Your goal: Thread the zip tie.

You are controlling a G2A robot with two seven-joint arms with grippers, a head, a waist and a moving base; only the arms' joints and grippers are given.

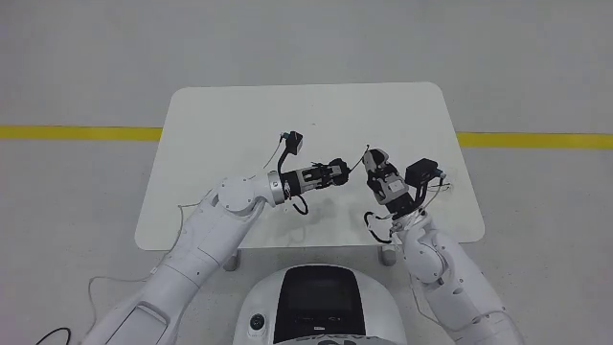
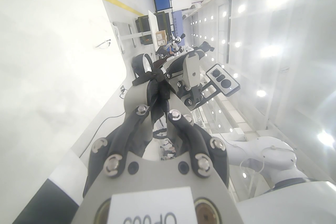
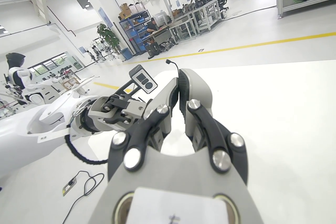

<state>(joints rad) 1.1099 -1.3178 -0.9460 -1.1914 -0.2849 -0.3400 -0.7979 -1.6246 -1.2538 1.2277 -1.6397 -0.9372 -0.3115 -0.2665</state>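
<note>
The right jaws are pressed together on a thin black zip tie (image 3: 168,61), pinching it low down, so that a short length curves up past the tips and ends in a small knob. That leaves the end free and steady, which suits a threading move. The left jaws look drawn shut too, on a dark strip (image 2: 147,76) that spreads out beyond their tips. I take this for the other end of the same tie, but I cannot be sure.

Both pairs of jaws hang in the air above the near half of the tabletop (image 1: 287,115), none of them touching it. They point at a wide angle to each other, the left to the right and the right mostly toward the back, and are close but apart. Lifting the tie off the tabletop gives each end room to turn and be aimed.

The threading looks not yet done. The next move would call for fine lining up of tail and head. A small twist in either grip could send the tail past the slot.
</note>
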